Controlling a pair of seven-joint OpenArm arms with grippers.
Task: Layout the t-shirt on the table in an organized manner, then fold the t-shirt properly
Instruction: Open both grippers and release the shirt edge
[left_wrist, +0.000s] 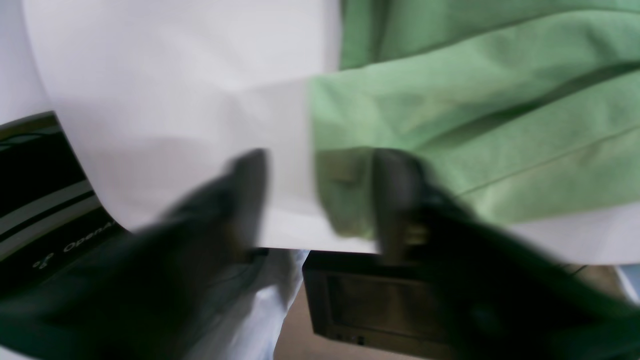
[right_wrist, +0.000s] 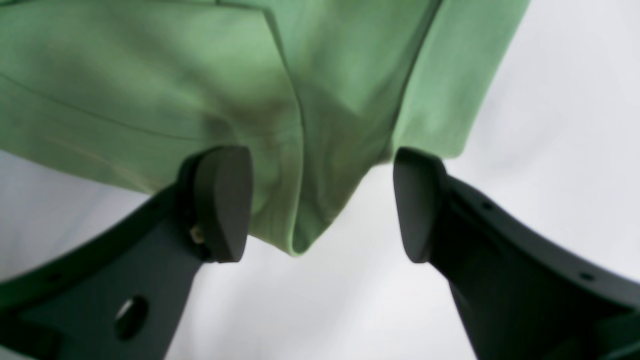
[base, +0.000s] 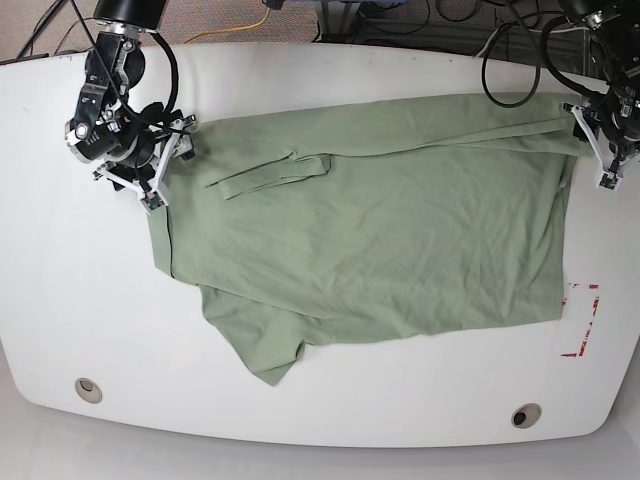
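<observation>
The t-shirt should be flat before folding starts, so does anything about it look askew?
Yes. The t-shirt is not squared up: a narrow strip of cloth is flipped over onto it near the top left, and a corner juts out along the bottom edge.

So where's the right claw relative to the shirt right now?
In the base view the right claw sits at the t-shirt's top-right corner; its wrist view shows it open, straddling a cloth corner on the table.

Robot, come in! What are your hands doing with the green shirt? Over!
Left gripper open at shirt corner. Right gripper open, straddling shirt edge. Shirt spread on table, one sleeve folded over. Nothing in the way.
</observation>
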